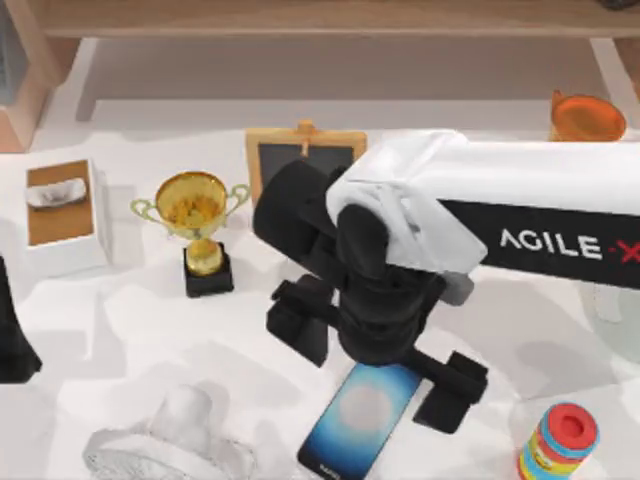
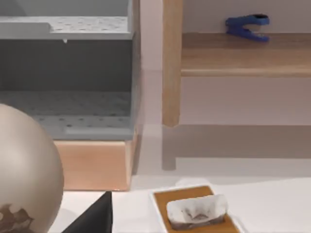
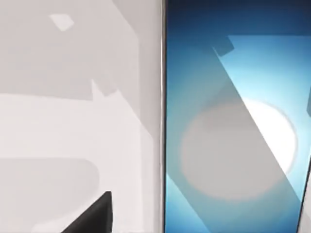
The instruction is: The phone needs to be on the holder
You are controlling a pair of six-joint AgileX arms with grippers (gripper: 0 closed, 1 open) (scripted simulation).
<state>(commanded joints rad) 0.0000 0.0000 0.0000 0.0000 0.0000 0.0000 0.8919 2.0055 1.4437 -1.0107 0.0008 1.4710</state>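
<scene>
Scene: a white worktop (image 1: 120, 330) seen from above, with a shelf unit along the upper edge of the frame.
Phone: the phone (image 1: 360, 425) lies flat, screen up and glowing blue with a pale centre, at the lower middle of the top view; its upper end is hidden under the right arm.
Right pincer: the right pincer (image 1: 375, 365) sits directly over the phone's upper end, its black cross-bar running from middle left to lower right; whether its fingers are apart or together I cannot tell (the wrist covers them).
Right wrist view: the phone's screen (image 3: 233, 136) takes up the right half of that picture, very close, with bare worktop beside it.
Left arm: parked at the far left edge of the top view, idle.
Holder: I cannot say which object is the holder.
Other things: a gold trophy (image 1: 195, 225) at upper left of centre, a small framed blackboard (image 1: 300, 150) behind the arm, a striped can with a red lid (image 1: 558, 445) at lower right.
Step in hand: reaching down to grasp the phone, by my reading; it is not yet lifted.
Next move: likely a firm grip across the phone's narrow sides, then a straight lift.
</scene>
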